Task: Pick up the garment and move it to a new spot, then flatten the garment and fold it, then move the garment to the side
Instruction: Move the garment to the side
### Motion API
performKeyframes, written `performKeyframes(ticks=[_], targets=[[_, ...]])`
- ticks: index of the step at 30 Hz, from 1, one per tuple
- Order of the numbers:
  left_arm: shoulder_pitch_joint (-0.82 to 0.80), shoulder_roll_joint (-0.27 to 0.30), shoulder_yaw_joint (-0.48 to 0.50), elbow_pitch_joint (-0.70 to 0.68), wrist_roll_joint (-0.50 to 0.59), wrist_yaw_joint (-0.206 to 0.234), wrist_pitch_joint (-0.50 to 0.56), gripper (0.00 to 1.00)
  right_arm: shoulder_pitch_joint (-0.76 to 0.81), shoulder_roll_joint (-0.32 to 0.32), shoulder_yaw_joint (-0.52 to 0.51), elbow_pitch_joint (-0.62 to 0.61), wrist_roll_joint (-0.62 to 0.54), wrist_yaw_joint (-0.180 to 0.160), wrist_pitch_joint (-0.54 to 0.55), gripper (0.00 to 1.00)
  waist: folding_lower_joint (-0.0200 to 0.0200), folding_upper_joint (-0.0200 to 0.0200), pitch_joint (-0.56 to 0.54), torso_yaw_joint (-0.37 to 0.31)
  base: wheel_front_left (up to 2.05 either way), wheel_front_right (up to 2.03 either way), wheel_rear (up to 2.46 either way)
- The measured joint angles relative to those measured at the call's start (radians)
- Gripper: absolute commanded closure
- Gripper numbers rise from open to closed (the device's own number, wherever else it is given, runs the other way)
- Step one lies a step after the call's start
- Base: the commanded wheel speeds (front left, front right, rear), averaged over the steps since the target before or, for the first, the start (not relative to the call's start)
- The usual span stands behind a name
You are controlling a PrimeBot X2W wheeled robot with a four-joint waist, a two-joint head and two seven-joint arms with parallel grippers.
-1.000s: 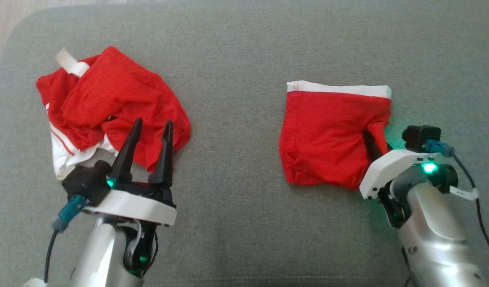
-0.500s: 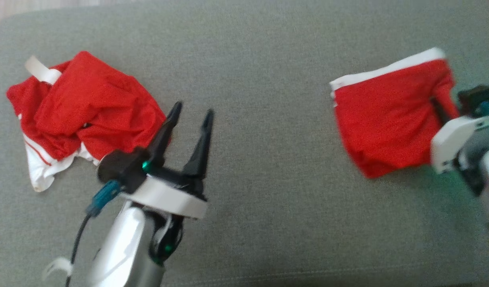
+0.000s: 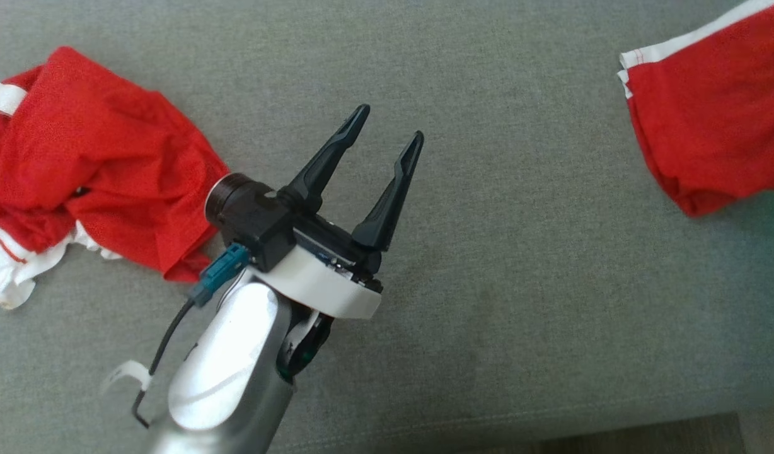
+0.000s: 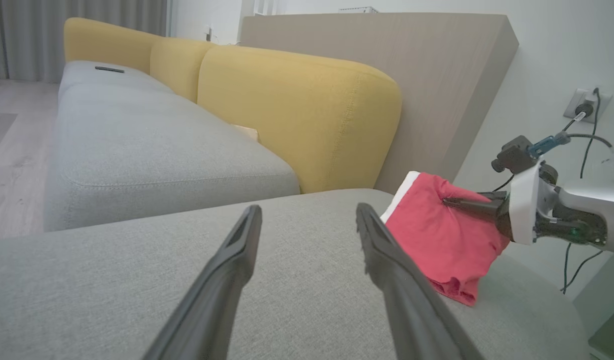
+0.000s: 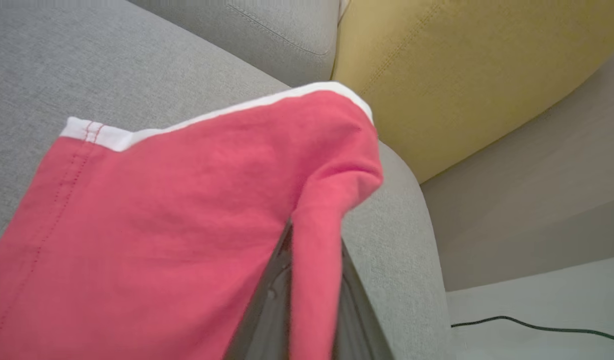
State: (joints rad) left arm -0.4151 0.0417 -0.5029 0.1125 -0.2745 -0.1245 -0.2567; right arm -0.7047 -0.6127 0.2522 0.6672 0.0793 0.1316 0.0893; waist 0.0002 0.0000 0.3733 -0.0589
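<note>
- Right gripper (image 4: pixel 452 202): fingers pressed together on a raised fold of the folded garment (image 3: pixel 708 120); in the right wrist view, red cloth is seen pinched between the two dark fingers.
- Left gripper (image 3: pixel 390 123): fingers spread wide, nothing held, hovering over bare cushion, tips pointed up and to the right in the head view.
- Key relation: the folded garment is gripped at its right side, so the right arm is the nearer one by far. From the left gripper it lies far to the right, well apart, with bare cushion between.
- Long axis: judged to run along the white waistband (image 5: pixel 212 117), on the garment's far edge, tilted in the head view.
- Garment position: at the right end of the grey cushion (image 3: pixel 519 284), lower part resting on it, close to the rounded edge. The move to the side is judged under way, with set-down and release not yet done.
- Risk: with a one-point pinch, the fold could be dragged open.
- A crumpled red-and-white pile (image 3: pixel 91 170) lies at the left, just beside the left wrist and not held.
- Surroundings: yellow backrest (image 4: pixel 287 110), wooden panel (image 4: pixel 412 75), wall socket (image 4: pixel 584 102), cable (image 5: pixel 512 322) on the floor.
</note>
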Motion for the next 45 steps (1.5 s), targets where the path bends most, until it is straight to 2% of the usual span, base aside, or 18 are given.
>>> performKeyframes(ticks=[12, 13, 14, 23, 30, 32, 33, 38, 45], targets=[[0.003, 0.0, 0.013, 0.005, 0.0, 0.0, 0.0, 0.0, 0.0, 0.012, -0.057, -0.006, -0.011, 0.0, -0.028, 1.0, -0.0002, 0.0, -0.003, -0.002, 0.0, 0.0, 0.0], [0.004, 0.0, 0.016, 0.006, 0.0, 0.0, 0.0, 0.0, 0.001, 0.016, -0.062, -0.007, -0.01, 0.0, -0.028, 0.41, -0.0001, 0.0, -0.005, -0.002, 0.0, 0.0, 0.0], [0.005, 0.0, 0.02, 0.007, 0.0, 0.0, 0.0, 0.0, 0.001, 0.024, -0.072, -0.006, -0.006, 0.0, -0.019, 0.0, -0.0002, 0.0, -0.009, -0.002, 0.0, 0.0, 0.0], [0.037, 0.0, 0.037, 0.011, -0.003, 0.0, 0.0, 0.0, 0.042, 0.048, -0.097, -0.044, -0.004, 0.0, -0.017, 0.0, -0.0002, 0.0, -0.047, 0.005, 0.0, 0.0, 0.0], [0.075, -0.001, 0.101, 0.01, -0.013, 0.0, 0.0, 0.0, 0.058, 0.121, -0.121, -0.126, 0.004, 0.0, -0.046, 0.0, -0.0003, 0.0, -0.109, 0.02, 0.0, 0.0, 0.0], [0.099, 0.0, 0.126, 0.01, -0.013, 0.0, 0.0, 0.0, 0.08, 0.162, -0.133, -0.157, 0.019, 0.0, -0.063, 0.0, -0.0003, 0.0, -0.132, 0.025, 0.0, 0.0, 0.0], [0.126, 0.0, 0.157, 0.008, -0.013, 0.0, 0.0, 0.0, 0.106, 0.213, -0.147, -0.191, 0.028, 0.0, -0.083, 0.0, -0.0003, 0.0, -0.156, 0.03, 0.0, 0.0, 0.0], [0.192, 0.0, 0.251, -0.005, -0.012, 0.001, 0.0, 0.0, 0.194, 0.344, -0.198, -0.269, 0.038, 0.0, -0.133, 0.0, -0.0003, 0.0, -0.216, 0.044, 0.0, 0.0, 0.0], [0.302, 0.001, 0.362, -0.016, -0.01, 0.001, 0.0, 0.0, 0.387, 0.514, -0.241, -0.318, 0.045, 0.0, -0.207, 0.0, -0.0005, 0.0, -0.293, 0.06, 0.0, 0.0, 0.0]])
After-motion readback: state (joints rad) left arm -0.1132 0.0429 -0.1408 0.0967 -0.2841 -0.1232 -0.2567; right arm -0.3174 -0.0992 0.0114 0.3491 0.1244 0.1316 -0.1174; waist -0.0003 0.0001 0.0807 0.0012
